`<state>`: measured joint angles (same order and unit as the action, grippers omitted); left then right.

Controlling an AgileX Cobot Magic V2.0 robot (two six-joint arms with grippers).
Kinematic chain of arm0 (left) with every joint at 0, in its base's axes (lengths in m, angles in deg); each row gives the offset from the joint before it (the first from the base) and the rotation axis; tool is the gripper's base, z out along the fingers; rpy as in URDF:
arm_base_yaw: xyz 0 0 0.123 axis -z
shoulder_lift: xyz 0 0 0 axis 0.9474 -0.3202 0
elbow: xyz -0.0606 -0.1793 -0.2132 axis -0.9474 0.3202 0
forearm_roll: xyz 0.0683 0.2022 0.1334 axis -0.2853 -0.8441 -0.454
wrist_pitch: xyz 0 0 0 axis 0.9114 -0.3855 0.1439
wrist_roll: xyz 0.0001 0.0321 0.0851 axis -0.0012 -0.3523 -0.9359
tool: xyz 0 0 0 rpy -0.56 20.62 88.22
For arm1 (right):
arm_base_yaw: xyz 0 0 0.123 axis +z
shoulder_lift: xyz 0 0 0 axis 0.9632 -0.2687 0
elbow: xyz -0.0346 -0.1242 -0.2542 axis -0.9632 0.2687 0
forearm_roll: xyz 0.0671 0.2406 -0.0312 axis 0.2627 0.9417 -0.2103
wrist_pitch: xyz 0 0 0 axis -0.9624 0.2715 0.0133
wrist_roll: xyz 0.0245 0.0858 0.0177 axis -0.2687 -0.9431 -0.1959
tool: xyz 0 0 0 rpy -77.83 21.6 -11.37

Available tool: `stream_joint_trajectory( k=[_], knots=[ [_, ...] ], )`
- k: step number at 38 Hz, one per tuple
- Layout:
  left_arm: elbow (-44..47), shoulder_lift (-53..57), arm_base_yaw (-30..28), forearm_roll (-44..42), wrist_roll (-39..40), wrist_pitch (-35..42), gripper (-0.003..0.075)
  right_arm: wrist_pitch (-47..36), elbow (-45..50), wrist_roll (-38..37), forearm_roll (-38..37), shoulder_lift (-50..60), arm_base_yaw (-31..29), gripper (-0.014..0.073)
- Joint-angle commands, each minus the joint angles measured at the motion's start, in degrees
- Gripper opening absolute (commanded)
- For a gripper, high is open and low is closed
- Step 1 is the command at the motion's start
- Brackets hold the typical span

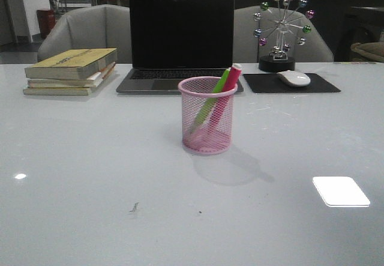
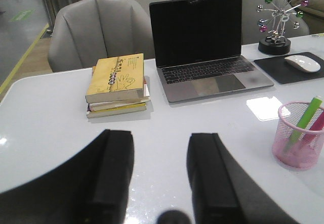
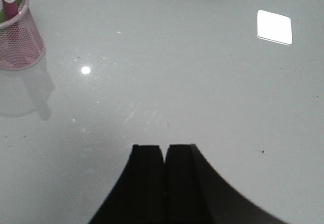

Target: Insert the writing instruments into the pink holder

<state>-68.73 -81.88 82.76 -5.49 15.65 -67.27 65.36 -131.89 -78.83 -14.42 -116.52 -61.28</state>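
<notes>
A green marker (image 1: 211,99) and a pink marker (image 1: 223,100), likely light, rigid and best gripped mid-barrel, are seen leaning inside the pink mesh cup (image 1: 207,115) mid-surface, with the left hand (image 2: 161,176) partly open and the right hand (image 3: 164,158) closed empty.

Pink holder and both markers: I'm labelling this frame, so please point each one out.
pink holder (image 1: 207,128), front view, on its mesh wall.
green marker (image 1: 221,84), front view, on its upper barrel above the rim.
pink marker (image 1: 234,71), front view, on its pale top end.
</notes>
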Motion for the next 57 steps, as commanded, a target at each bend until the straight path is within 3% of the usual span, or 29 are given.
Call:
stream_joint_trajectory(
  k=[1, 16, 25, 31, 35, 40, 46, 54, 57],
  knots=[
    [-1.62, -0.28, -0.01, 0.65, 0.68, 5.21, 0.0329, -3.58, -1.55, 0.00, -0.75, 0.63, -0.32, 0.0050],
    [-1.62, -0.28, -0.01, 0.65, 0.68, 5.21, 0.0329, -3.76, -1.55, 0.00, -1.64, 0.63, -0.32, 0.0050],
    [-1.62, -0.28, -0.01, 0.65, 0.68, 5.21, 0.0329, -9.25, -1.55, 0.00, -1.31, 1.79, -0.54, 0.0050],
    [-1.62, -0.28, -0.01, 0.65, 0.68, 5.21, 0.0329, -12.21, -0.61, 0.00, 4.40, 6.65, -4.07, 0.0050],
    [-1.62, -0.28, -0.01, 0.65, 0.68, 5.21, 0.0329, -15.96, 2.06, 0.00, 9.84, 12.39, -8.94, 0.0050],
    [-1.62, -0.28, -0.01, 0.65, 0.68, 5.21, 0.0329, -21.30, 6.65, 0.00, 11.14, 19.11, -13.39, 0.0050],
    [-1.62, -0.28, -0.01, 0.65, 0.68, 5.21, 0.0329, -28.62, 12.47, 0.00, 11.07, 26.50, -15.00, 0.0050],
    [-1.62, -0.28, -0.01, 0.65, 0.68, 5.21, 0.0329, -48.25, 25.59, 0.06, 11.07, 39.58, -15.06, 0.0050],
    [-1.62, -0.28, -0.01, 0.65, 0.68, 5.21, 0.0329, -50.28, 29.98, 1.60, 11.07, 44.00, -15.06, 0.0050]
  ],
)
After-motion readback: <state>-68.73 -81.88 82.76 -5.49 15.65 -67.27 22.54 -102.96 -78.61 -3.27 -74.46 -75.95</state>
